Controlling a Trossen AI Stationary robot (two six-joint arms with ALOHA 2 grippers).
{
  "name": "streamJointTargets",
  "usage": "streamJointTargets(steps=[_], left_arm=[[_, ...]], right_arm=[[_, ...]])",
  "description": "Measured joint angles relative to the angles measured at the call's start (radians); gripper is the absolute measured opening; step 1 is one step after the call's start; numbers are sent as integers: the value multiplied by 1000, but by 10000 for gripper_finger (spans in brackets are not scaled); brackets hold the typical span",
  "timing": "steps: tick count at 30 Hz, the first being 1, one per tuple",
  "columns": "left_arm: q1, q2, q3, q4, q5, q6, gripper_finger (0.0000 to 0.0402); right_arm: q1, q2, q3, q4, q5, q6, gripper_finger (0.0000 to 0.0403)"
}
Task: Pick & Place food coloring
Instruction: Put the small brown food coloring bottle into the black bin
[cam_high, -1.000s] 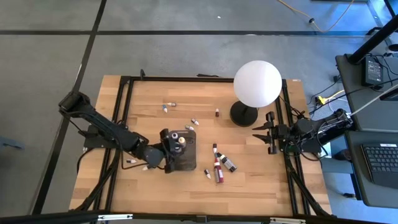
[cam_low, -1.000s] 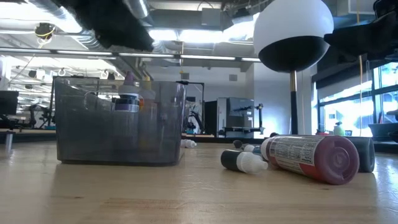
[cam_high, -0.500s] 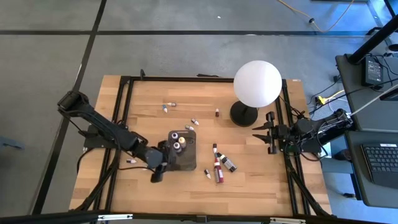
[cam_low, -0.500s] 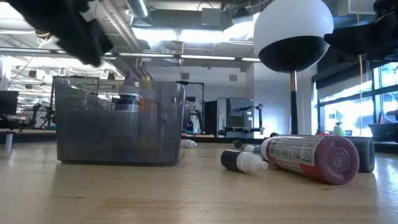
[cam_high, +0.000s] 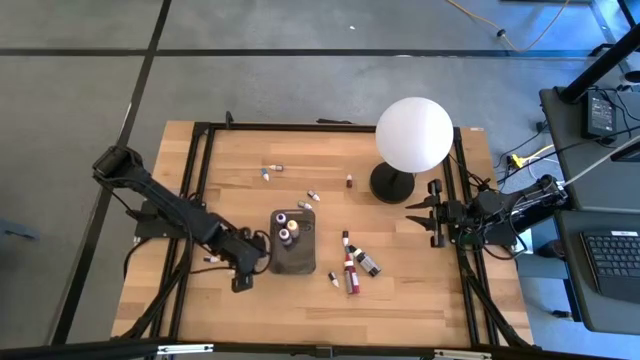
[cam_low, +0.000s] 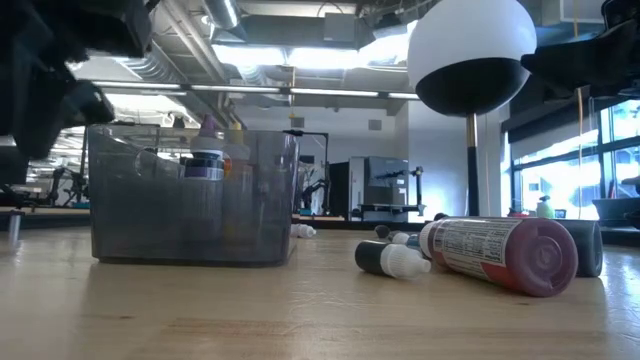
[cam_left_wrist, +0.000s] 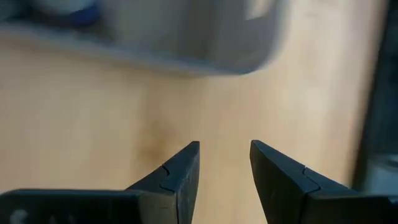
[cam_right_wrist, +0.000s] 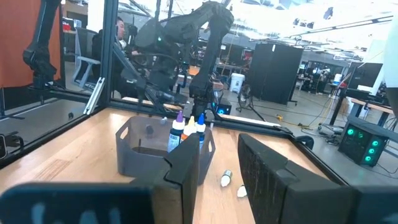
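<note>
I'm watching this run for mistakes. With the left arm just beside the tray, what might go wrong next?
1. The left gripper, open and empty, sits close to the tray; a careless swing may shove it and topple the upright bottles inside.
2. The big red bottle lies on its side, so it might roll when grasped.
3. Several small bottles lie near the lamp, which a reaching arm may bump.

Grey floor (cam_high: 300, 80), bright windows (cam_low: 560, 185), ceiling lights (cam_low: 270, 55).

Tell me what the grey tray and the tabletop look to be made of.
Grey tray: apparently smoky translucent plastic with a smooth finish; bottles inside show through its wall. Tabletop: apparently light wood in a matte finish; visible grain and plank seams.
</note>
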Motion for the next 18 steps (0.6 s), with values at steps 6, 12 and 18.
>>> streamJointTargets(steps=[6,12,18], left_arm=[[-10,0,0,34,-186,-56,134],[11,0,0,50,-282,-55,143],[17,0,0,4,-245,-140,175]], right_arm=[[0,0,0,0,0,0,114],[0,0,0,-1,0,0,114],[0,0,0,-6,0,0,114]])
